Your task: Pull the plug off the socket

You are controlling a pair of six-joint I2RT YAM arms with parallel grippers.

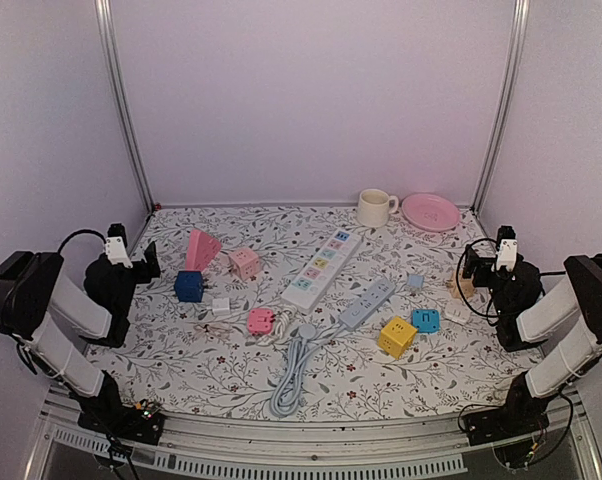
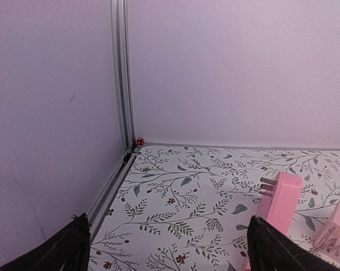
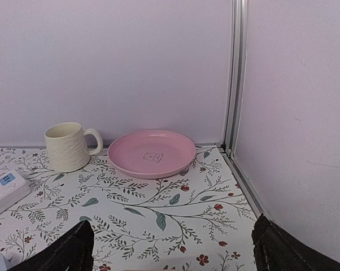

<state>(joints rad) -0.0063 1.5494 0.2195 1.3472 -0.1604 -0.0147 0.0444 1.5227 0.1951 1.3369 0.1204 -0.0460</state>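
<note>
Apart, left gripper [image 1: 149, 262], right gripper [image 1: 474, 262], by walls [image 1: 41, 150]

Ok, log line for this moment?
left gripper open, empty | right gripper open, empty | white power strip untouched | phase: pre-approach

Desk inventory: one white power strip [image 1: 321, 268], one grey power strip [image 1: 367, 303], two pink cube sockets [image 1: 244, 263] [image 1: 261, 321], two blue cube sockets [image 1: 188, 286], one yellow cube socket [image 1: 396, 336], one mug [image 1: 375, 208], one plate [image 1: 430, 211].
</note>
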